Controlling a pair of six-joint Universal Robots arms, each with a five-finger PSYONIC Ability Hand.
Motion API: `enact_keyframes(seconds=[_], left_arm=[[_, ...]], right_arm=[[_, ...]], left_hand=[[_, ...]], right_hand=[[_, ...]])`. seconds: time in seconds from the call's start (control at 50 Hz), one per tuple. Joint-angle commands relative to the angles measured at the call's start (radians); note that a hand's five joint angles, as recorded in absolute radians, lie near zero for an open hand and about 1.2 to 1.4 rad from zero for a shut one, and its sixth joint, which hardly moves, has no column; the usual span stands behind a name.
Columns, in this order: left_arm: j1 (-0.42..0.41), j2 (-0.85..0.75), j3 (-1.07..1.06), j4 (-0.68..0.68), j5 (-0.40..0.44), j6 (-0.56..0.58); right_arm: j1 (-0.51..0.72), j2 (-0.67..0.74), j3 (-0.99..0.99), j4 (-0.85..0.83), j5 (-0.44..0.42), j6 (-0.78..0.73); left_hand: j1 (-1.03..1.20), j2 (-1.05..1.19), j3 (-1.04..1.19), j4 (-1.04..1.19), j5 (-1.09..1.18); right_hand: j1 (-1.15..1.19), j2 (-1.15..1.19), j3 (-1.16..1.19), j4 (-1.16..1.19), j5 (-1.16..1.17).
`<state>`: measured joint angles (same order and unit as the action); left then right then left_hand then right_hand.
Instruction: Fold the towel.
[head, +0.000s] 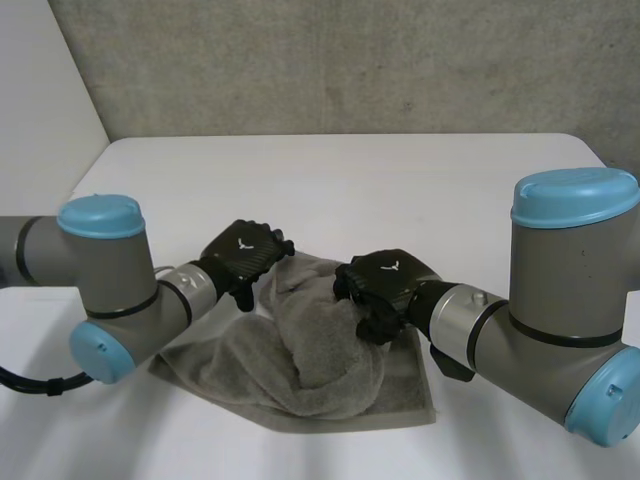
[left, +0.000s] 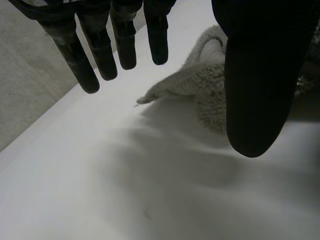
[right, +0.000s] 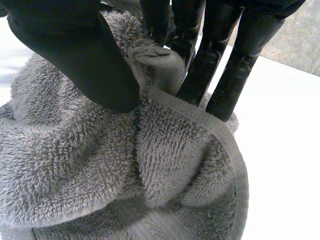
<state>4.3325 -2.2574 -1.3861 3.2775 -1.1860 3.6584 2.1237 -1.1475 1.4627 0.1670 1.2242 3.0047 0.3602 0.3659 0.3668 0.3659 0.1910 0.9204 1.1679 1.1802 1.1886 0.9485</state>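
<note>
A grey towel (head: 300, 355) lies bunched and partly folded on the white table (head: 350, 180), near the front. My right hand (head: 385, 290) sits on its right side, and in the right wrist view its thumb and fingers (right: 200, 65) pinch a raised fold of the towel's hemmed edge (right: 155, 57). My left hand (head: 243, 257) hovers at the towel's far left end with fingers (left: 102, 50) straight and spread, holding nothing. At its thumb (left: 260, 90) a towel corner (left: 195, 85) rests on the table.
Bare table top stretches behind the towel to the far edge, where a grey concrete wall (head: 350, 60) rises. Both arms (head: 110, 280) reach in from the sides close to the table's front.
</note>
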Motion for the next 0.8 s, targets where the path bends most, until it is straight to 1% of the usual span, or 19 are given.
enact_keyframes(seconds=[0.02,0.16,0.2,0.22,0.26,0.34,0.38,0.44,0.48,0.5,0.52,0.54,0.58,0.6,0.64,0.66,0.7,0.72,0.8], left_arm=[[-0.037,-0.065,0.051,-0.001,0.005,0.002],[-0.047,-0.093,0.079,-0.001,0.003,0.005],[-0.051,-0.097,0.088,-0.001,0.003,0.002],[-0.051,-0.097,0.088,-0.001,0.003,0.002],[-0.053,-0.090,0.091,0.002,-0.001,-0.001],[-0.054,-0.068,0.098,0.030,-0.012,-0.006],[-0.057,-0.042,0.101,0.059,-0.020,-0.008],[-0.065,0.021,0.099,0.122,-0.084,-0.024],[-0.085,0.085,0.101,0.172,-0.194,-0.066],[-0.085,0.085,0.101,0.172,-0.195,-0.066],[-0.100,0.123,0.101,0.192,-0.248,-0.098],[-0.100,0.124,0.101,0.192,-0.248,-0.098],[-0.126,0.212,0.087,0.208,-0.334,-0.185],[-0.126,0.213,0.087,0.208,-0.334,-0.185],[-0.145,0.292,0.043,0.206,-0.368,-0.279],[-0.145,0.292,0.042,0.206,-0.368,-0.279],[-0.154,0.331,0.010,0.205,-0.369,-0.310],[-0.165,0.369,-0.031,0.202,-0.376,-0.333],[-0.191,0.441,-0.160,0.200,-0.382,-0.336]], right_arm=[[-0.002,-0.001,0.001,-0.003,0.001,0.007],[-0.004,-0.001,-0.001,-0.004,0.001,0.005],[-0.007,-0.001,-0.002,-0.006,0.003,0.003],[-0.011,-0.001,-0.005,-0.007,0.003,0.002],[-0.017,-0.001,-0.012,-0.006,0.003,-0.004],[-0.025,0.002,-0.035,-0.014,0.009,-0.036],[-0.025,0.005,-0.093,-0.037,0.026,-0.126],[-0.028,0.008,-0.131,-0.057,0.037,-0.187],[-0.042,-0.004,-0.218,-0.125,0.096,-0.301],[-0.042,-0.005,-0.219,-0.126,0.097,-0.302],[-0.048,-0.011,-0.249,-0.188,0.136,-0.340],[-0.051,-0.026,-0.269,-0.267,0.173,-0.361],[-0.051,-0.050,-0.271,-0.356,0.190,-0.369],[-0.051,-0.051,-0.271,-0.357,0.190,-0.369],[-0.048,-0.095,-0.245,-0.504,0.167,-0.368],[-0.048,-0.095,-0.245,-0.504,0.167,-0.368],[-0.044,-0.107,-0.216,-0.576,0.097,-0.366],[-0.044,-0.107,-0.216,-0.577,0.097,-0.366],[-0.044,-0.091,-0.214,-0.511,-0.017,-0.366]], left_hand=[[0.082,0.077,0.076,0.077,0.077],[0.203,0.197,0.196,0.197,0.197],[0.497,0.492,0.491,0.492,0.492],[0.499,0.493,0.493,0.493,0.494],[0.996,0.990,0.989,0.990,0.990],[1.036,1.030,1.029,1.030,1.031],[1.036,1.030,1.029,1.030,1.031],[1.036,1.030,1.029,1.030,1.031],[1.036,1.030,1.029,1.030,1.031],[1.036,1.030,1.029,1.030,1.031],[1.036,1.030,1.029,1.030,1.031],[1.036,1.030,1.029,1.030,1.031],[1.036,1.030,1.029,1.030,1.031],[1.036,1.030,1.029,1.030,1.031],[1.036,1.030,1.029,1.030,1.031],[1.036,1.030,1.029,1.030,1.031],[1.036,1.030,1.029,1.030,1.031],[1.036,1.030,1.029,1.030,1.031],[1.036,1.030,1.029,1.030,1.031]], right_hand=[[0.476,0.228,0.216,0.208,0.273],[0.476,0.228,0.216,0.208,0.273],[0.476,0.228,0.216,0.208,0.273],[0.476,0.228,0.216,0.208,0.273],[0.476,0.228,0.216,0.208,0.273],[0.476,0.228,0.216,0.208,0.273],[0.476,0.228,0.216,0.208,0.273],[0.476,0.228,0.216,0.208,0.273],[0.476,0.228,0.216,0.208,0.273],[0.476,0.228,0.216,0.208,0.273],[0.476,0.228,0.216,0.208,0.273],[0.476,0.228,0.216,0.208,0.273],[0.476,0.228,0.216,0.208,0.273],[0.476,0.228,0.216,0.208,0.273],[0.476,0.228,0.216,0.208,0.273],[0.476,0.228,0.216,0.208,0.273],[0.476,0.228,0.216,0.208,0.273],[0.476,0.228,0.216,0.208,0.273],[0.476,0.228,0.216,0.208,0.273]])
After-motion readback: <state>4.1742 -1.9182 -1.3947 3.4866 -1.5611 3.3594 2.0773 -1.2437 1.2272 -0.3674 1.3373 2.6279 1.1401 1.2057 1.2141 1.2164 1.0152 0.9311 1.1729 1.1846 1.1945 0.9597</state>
